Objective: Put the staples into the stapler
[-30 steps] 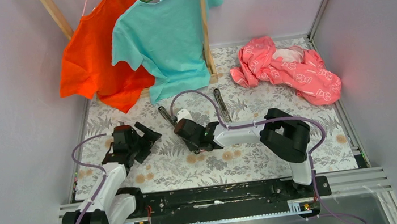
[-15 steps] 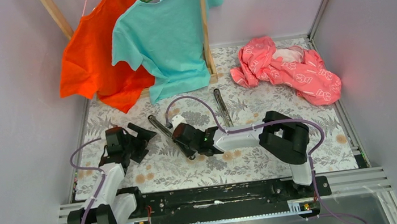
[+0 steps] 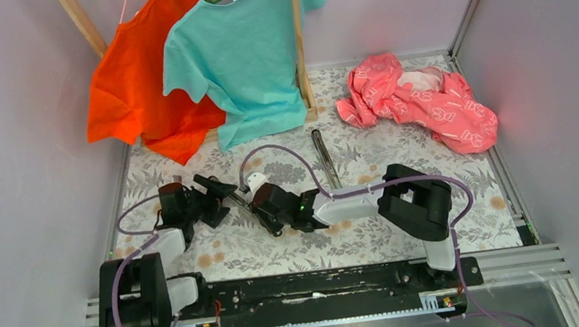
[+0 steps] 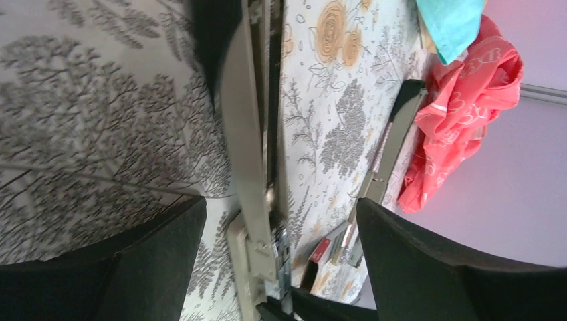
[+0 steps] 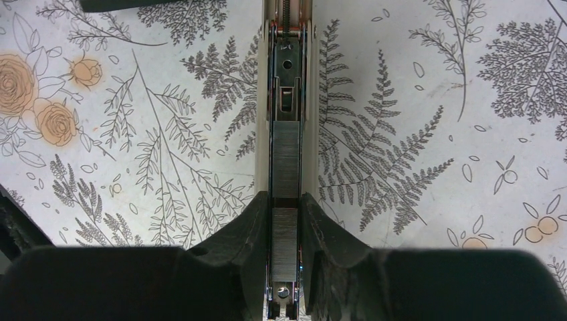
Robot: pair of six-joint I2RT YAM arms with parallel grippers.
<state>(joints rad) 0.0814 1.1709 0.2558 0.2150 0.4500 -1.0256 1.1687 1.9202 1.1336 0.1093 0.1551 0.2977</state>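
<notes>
Left arm (image 3: 165,247): low, upper link upright at its base, forearm reaching forward and right.
Left gripper (image 4: 279,214): jaws wide apart, straddling the stapler (image 4: 251,167), fingers clear of it.
Right arm (image 3: 357,198): elbow folded at right, forearm stretched leftward, near level.
Right gripper (image 5: 284,200): pinched on the stapler's open rail, with both fingers touching its sides.

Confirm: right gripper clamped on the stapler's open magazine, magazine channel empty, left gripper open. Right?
Not empty. The right wrist view shows a grey staple strip lying in the magazine channel, running between the fingers of the right gripper. The rest stands: the right gripper is clamped on the magazine and the left gripper is open.
</notes>
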